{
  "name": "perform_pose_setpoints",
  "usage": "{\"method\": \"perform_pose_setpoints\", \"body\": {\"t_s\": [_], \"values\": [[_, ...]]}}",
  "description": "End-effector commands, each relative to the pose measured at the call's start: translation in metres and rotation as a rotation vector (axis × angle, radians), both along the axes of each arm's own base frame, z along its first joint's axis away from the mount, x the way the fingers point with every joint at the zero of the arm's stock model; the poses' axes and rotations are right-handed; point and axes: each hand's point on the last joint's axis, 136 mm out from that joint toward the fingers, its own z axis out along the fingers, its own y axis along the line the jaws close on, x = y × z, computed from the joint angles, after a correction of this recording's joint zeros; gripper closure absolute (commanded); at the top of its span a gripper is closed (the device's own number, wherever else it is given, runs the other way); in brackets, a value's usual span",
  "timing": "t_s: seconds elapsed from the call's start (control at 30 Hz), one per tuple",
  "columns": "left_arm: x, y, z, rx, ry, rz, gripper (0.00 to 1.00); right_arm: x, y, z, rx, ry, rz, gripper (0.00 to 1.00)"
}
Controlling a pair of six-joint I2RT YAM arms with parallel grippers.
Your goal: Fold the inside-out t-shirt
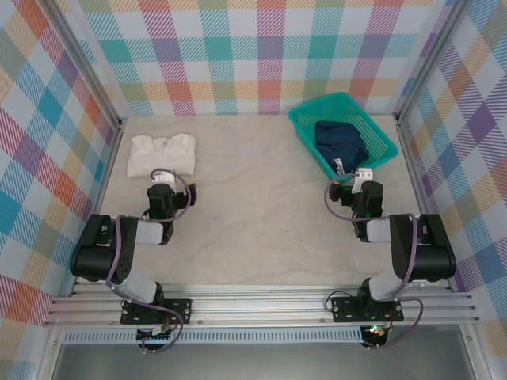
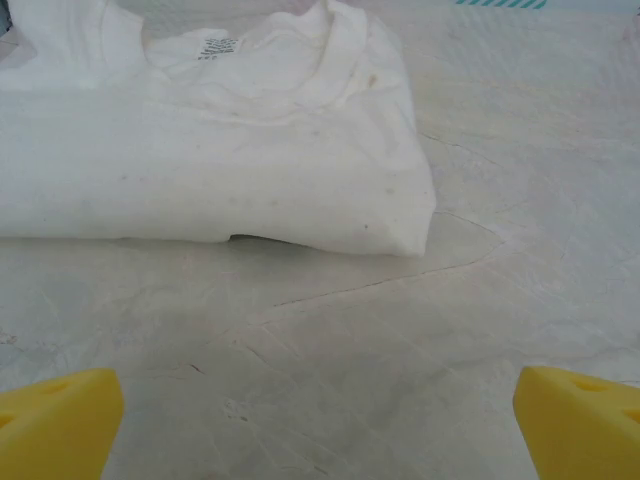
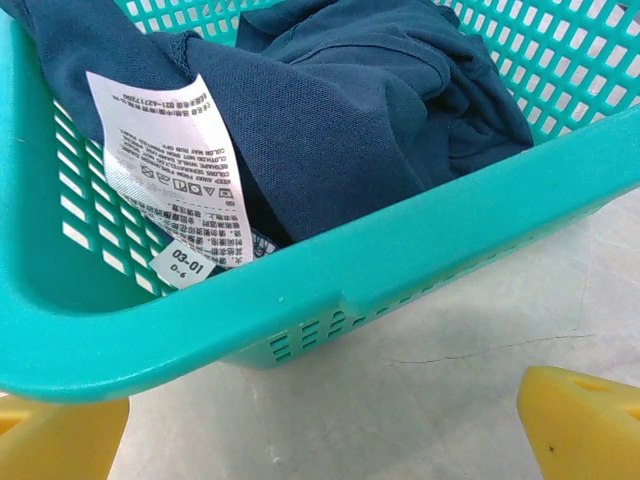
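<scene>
Item 1, the inside-out t-shirt (image 1: 341,141): dark navy cloth, bunched in a loose heap inside the teal basket (image 1: 310,145) at the far right of the table (image 1: 261,214). The right wrist view shows folds of the garment (image 3: 360,120) lying against the slotted wall, with a white care label (image 3: 165,170) hanging outward over the near inner side; its print is too small to read.

Item 2, teal basket: plastic, slotted sides, set at an angle to the table edge, its near rim (image 3: 300,300) just ahead of the right arm.

Item 3, white folded shirt (image 1: 162,153): lies flat at the far left of the table, well apart from the basket. The left wrist view shows its collar uppermost with a small neck label (image 2: 220,44) and its folded edge resting on the surface.

Item 4, left gripper (image 1: 162,180): low over bare table, just short of the white shirt, yellow fingers (image 2: 60,420) spread wide, nothing between them.

Item 5, right gripper (image 1: 361,177): near the basket's near corner, yellow fingers (image 3: 585,420) spread wide over bare table, nothing held; whether it touches the rim cannot be told from above.

Item 6, surroundings: plaid walls (image 1: 238,47) on three sides
</scene>
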Motion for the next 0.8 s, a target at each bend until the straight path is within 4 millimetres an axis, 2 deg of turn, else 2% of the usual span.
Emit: {"method": "perform_pose_setpoints", "body": {"t_s": [0.0, 0.7, 0.77], "values": [[0.0011, 0.0026, 0.0017, 0.006, -0.007, -0.003, 0.00, 0.0054, 0.0029, 0.0130, 0.007, -0.048, 0.016, 0.00], [0.0011, 0.0030, 0.0017, -0.003, -0.006, -0.008, 0.00, 0.0051, 0.0028, 0.0128, 0.007, -0.048, 0.016, 0.00], [0.0020, 0.0081, 0.0067, -0.001, -0.012, 0.024, 0.00, 0.0049, 0.0003, 0.0153, 0.003, -0.055, -0.002, 0.00]]}}
